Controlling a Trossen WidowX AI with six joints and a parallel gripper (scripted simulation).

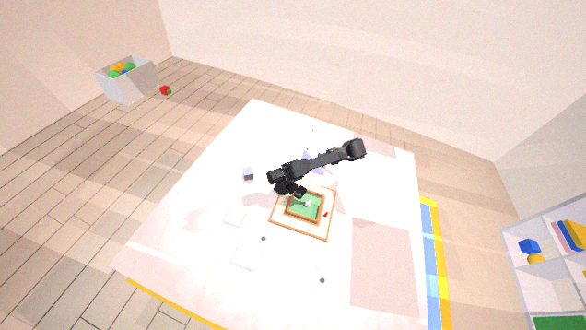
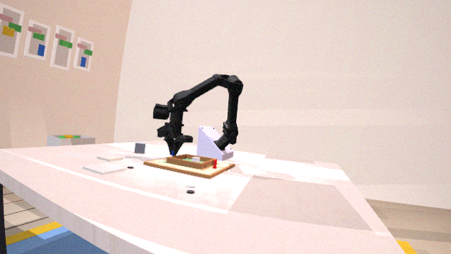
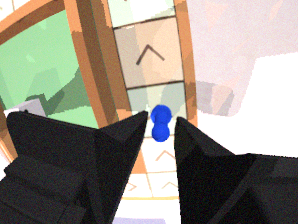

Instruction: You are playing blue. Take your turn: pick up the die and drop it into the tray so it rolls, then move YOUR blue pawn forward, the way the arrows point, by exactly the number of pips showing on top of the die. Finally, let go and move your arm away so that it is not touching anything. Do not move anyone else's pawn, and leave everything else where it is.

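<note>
Small grey cube (image 1: 248,173) (image 2: 140,148): on tabletop, inward of its left edge in top view. White open-topped bin (image 1: 143,78) (image 2: 85,141), green and orange balls inside: on floor, beyond tabletop's upper-left corner, top view.
</note>
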